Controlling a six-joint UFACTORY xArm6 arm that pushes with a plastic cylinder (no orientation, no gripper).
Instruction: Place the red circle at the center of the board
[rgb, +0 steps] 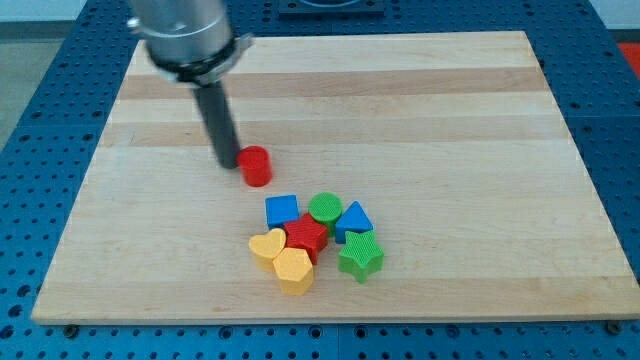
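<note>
The red circle (256, 166), a short red cylinder, stands on the wooden board (440, 110) left of the middle. My tip (228, 163) is right beside it on its left, touching or nearly touching it. The dark rod rises from there to the grey arm housing at the view's top left.
A tight cluster lies below the red circle: a blue square (282, 211), a green circle (325, 209), a blue triangle (353, 220), a red star (307, 238), a green star (360, 257), a yellow heart (267, 246) and a yellow hexagon (293, 270).
</note>
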